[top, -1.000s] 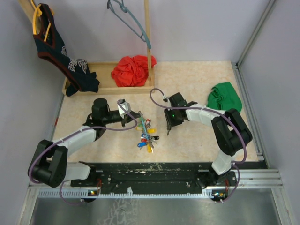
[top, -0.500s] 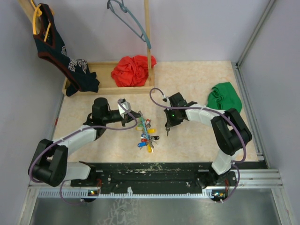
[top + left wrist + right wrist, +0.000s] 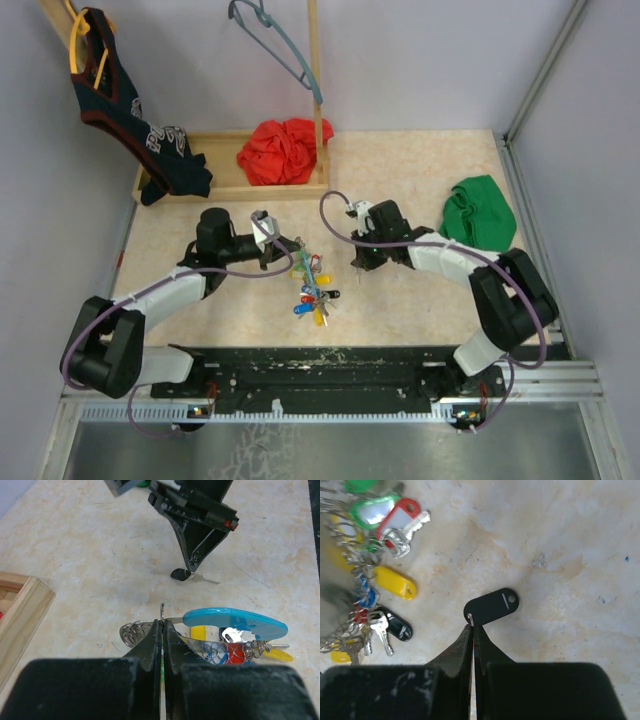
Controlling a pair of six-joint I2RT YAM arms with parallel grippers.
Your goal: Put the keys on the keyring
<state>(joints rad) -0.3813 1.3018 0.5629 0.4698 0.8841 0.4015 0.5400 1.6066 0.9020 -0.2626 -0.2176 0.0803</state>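
Observation:
My left gripper point(image 3: 284, 247) is shut on the thin grey wire of the keyring point(image 3: 235, 621), next to its light-blue section. Several keys point(image 3: 312, 292) with green, red, yellow, blue and black tags hang on the ring and lie bunched on the table; they also show in the right wrist view point(image 3: 380, 580). My right gripper point(image 3: 357, 274) is shut on the small ring of a loose key with a black tag point(image 3: 492, 606), tips down at the table. That key's silver blade point(image 3: 204, 580) shows under the right fingers point(image 3: 192, 555), a short way from the keyring.
A wooden tray point(image 3: 200, 190) with a red cloth point(image 3: 285, 150) stands at the back. A green cloth point(image 3: 480, 208) lies at the right. A dark shirt point(image 3: 130, 110) and a grey-blue hanger point(image 3: 275, 40) hang at the back wall.
The right arm has risen a little and stretched out, its wrist shifting slightly, while the fingertips stay at the black-tag key. The left arm has not moved.

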